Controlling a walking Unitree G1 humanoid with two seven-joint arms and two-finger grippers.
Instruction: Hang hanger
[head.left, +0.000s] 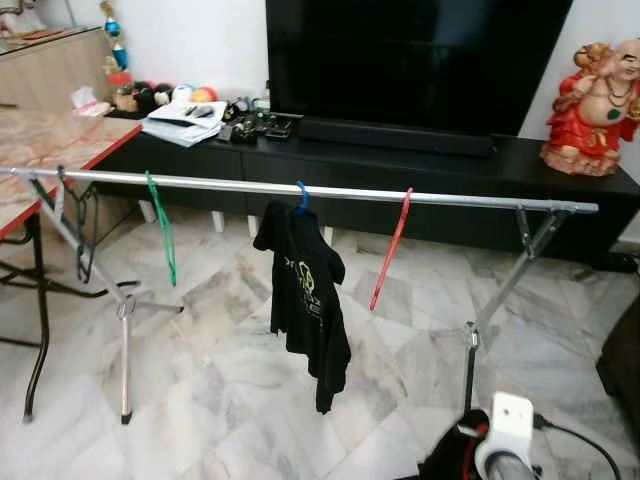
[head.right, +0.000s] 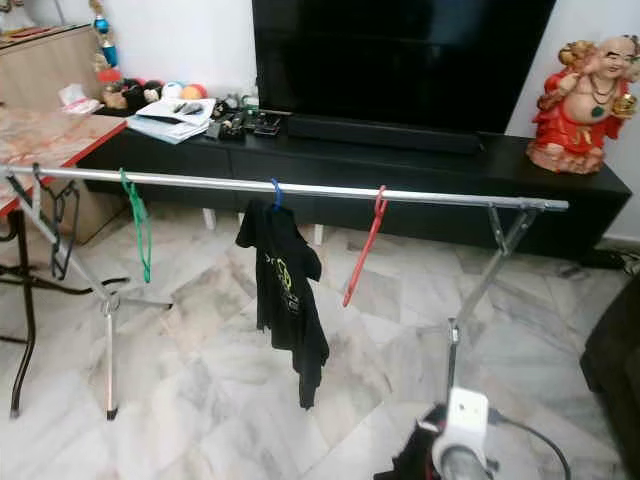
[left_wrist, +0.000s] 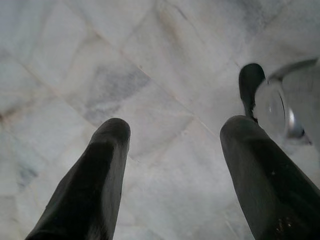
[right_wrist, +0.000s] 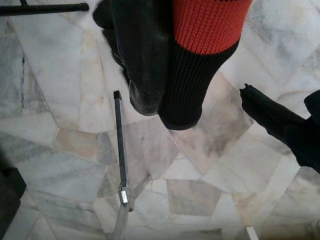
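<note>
A silver clothes rail (head.left: 440, 199) spans the room on folding legs. On it hang a dark hanger (head.left: 80, 225) at the left end, a green hanger (head.left: 162, 235), a blue hanger (head.left: 301, 195) carrying a black T-shirt (head.left: 305, 290), and a bare red hanger (head.left: 390, 250). My right arm (head.left: 505, 440) is low in front of the rack's right leg. In the right wrist view, the right gripper (right_wrist: 162, 112) is shut on an orange-and-black knit garment (right_wrist: 205, 30), which covers one finger. The left gripper (left_wrist: 172, 130) hangs open over the marble floor.
A black TV console (head.left: 420, 160) with a television stands behind the rack, and a red statue (head.left: 595, 105) sits on its right end. A red-edged table (head.left: 50, 150) is at the left. A dark sofa edge (head.left: 625, 370) is at the right. A cable (head.left: 585, 445) lies near my right arm.
</note>
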